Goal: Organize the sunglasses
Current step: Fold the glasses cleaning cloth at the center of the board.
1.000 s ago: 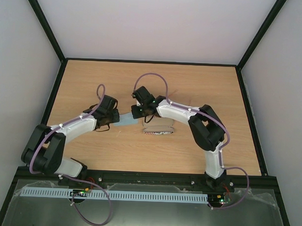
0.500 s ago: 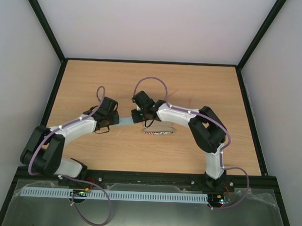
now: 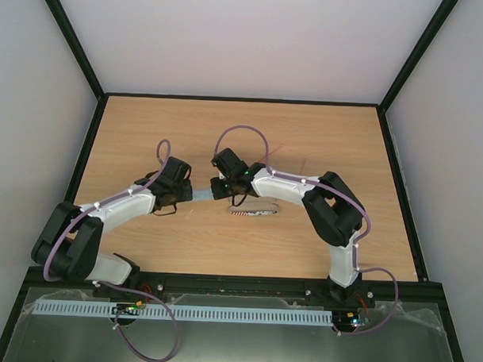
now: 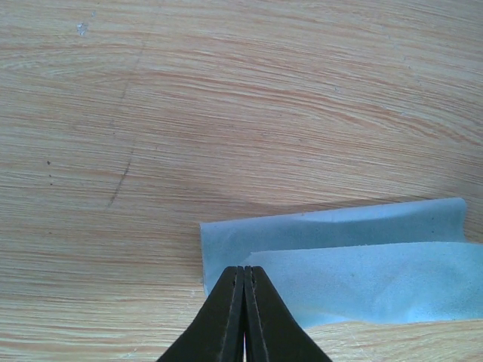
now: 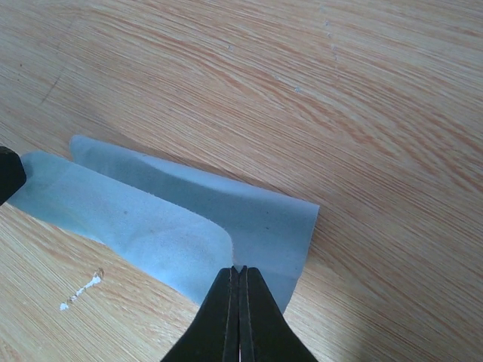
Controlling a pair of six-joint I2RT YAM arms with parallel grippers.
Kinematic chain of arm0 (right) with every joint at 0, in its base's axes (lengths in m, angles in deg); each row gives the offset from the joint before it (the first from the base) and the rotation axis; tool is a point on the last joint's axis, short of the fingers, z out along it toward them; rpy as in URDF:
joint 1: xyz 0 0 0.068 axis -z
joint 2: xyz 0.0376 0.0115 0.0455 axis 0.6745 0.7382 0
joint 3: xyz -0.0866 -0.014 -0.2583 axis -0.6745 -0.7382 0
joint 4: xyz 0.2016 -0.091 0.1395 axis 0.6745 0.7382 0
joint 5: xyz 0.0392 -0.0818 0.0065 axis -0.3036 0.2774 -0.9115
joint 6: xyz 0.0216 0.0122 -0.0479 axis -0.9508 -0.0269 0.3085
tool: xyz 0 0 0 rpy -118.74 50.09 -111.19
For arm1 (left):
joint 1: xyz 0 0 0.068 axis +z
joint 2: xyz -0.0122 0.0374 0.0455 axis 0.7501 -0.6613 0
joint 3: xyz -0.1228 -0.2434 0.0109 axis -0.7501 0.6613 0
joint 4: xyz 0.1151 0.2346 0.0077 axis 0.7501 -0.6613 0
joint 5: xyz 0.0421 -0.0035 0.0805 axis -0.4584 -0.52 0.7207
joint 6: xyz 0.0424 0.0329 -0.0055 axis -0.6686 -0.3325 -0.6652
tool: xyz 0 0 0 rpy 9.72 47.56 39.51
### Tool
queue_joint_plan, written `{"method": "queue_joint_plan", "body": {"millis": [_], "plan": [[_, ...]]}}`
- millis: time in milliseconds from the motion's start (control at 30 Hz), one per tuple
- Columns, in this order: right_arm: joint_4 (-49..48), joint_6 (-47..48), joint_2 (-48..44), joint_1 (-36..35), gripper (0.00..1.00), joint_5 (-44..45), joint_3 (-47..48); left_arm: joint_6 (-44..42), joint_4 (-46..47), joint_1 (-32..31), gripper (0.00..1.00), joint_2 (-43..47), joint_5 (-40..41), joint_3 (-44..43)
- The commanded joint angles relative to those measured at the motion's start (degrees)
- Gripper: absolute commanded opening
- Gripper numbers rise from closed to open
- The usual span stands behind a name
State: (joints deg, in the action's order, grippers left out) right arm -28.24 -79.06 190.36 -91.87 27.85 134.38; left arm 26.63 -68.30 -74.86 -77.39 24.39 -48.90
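We are pinching a folded blue cloth (image 4: 362,256) lying on the table (image 4: 226,113). Our left tool (image 4: 244,268) and right tool (image 5: 239,269) are each gripping one end, closed tight.

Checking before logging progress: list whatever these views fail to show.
Sunglasses: seen in no view; perhaps under the arms.
Case: top view, partly hidden by right arm, pattern too small.
Blue cloth: left wrist view, cut off at the right edge; top view, mostly covered by left pincer and right pincer.

A light blue cloth (image 3: 201,195) between left pincer (image 3: 187,196) and right pincer (image 3: 216,193), patterned case (image 3: 256,209) just beside.
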Motion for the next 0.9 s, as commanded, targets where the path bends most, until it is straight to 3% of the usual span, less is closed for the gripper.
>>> {"method": "queue_joint_plan", "body": {"millis": [0, 867], "plan": [[-1.6, -0.4, -2.1, -0.4, 0.01, 1.2, -0.8, 0.8, -0.9, -0.4, 0.02, 0.7, 1.3, 1.1], [-2.5, -0.9, -2.1, -0.4, 0.01, 0.8, -2.0, 1.1, -1.0, -0.4, 0.02, 0.6, 1.6, 1.3]]}}
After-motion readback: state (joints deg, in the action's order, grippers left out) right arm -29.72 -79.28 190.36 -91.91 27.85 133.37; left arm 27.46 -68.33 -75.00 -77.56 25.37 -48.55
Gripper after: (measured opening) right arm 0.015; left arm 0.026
